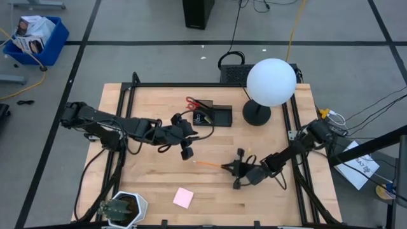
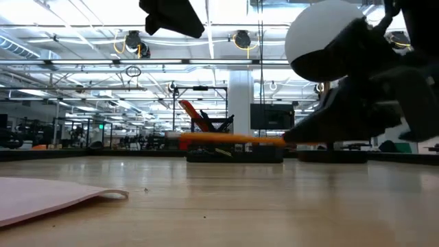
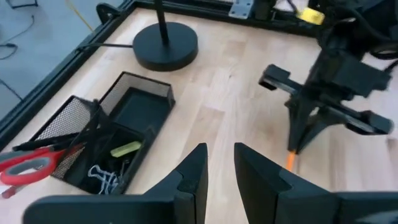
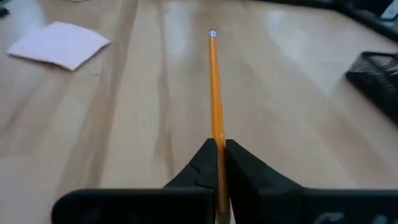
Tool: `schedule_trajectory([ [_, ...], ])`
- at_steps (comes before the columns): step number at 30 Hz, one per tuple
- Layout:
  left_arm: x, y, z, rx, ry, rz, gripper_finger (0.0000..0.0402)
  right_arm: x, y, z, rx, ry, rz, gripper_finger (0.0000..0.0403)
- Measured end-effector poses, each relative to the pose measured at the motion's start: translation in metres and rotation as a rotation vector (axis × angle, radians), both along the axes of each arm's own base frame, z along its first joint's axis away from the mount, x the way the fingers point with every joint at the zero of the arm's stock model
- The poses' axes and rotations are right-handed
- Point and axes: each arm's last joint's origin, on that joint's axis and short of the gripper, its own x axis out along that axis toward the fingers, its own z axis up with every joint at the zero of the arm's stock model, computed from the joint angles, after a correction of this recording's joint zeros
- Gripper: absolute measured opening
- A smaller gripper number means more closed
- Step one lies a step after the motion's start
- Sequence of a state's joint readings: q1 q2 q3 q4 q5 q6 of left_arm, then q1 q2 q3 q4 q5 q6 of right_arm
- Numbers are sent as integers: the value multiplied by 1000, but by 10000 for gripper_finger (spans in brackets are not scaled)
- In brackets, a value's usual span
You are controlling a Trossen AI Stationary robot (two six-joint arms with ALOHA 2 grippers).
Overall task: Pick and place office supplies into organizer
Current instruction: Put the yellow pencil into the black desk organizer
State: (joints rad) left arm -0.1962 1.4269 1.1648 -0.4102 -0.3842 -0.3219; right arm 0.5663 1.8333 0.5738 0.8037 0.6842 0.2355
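While no brand or label can be read on the things of the bench (image 1: 127,184), white papers with dark print lie on the floor at its right edge, too small to read. The right pincer (image 4: 217,149) is low over the wood, its arm reaching in from the right side, and its 2 fingers are pressed on the orange pencil (image 4: 214,87), which points away to the left. The left pincer (image 3: 219,168) hangs above the middle of the bench with a narrow gap between its fingers and nothing in it. The black organizer (image 1: 213,115) stands near the lamp base (image 1: 256,114), with the red-handled scissors (image 1: 193,102) in it.
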Motion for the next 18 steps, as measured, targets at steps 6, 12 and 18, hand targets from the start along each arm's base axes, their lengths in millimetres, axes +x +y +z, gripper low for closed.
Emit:
schedule_trajectory([
  [6,2,5,1,-66,-24,27,86,-6,-3,20,-22,-58,4,5],
  [12,4,5,4,-56,-59,31,110,-15,-10,31,-35,-98,-37,5],
  [18,5,2,4,-134,-71,3,207,-20,-9,32,72,-96,15,3],
])
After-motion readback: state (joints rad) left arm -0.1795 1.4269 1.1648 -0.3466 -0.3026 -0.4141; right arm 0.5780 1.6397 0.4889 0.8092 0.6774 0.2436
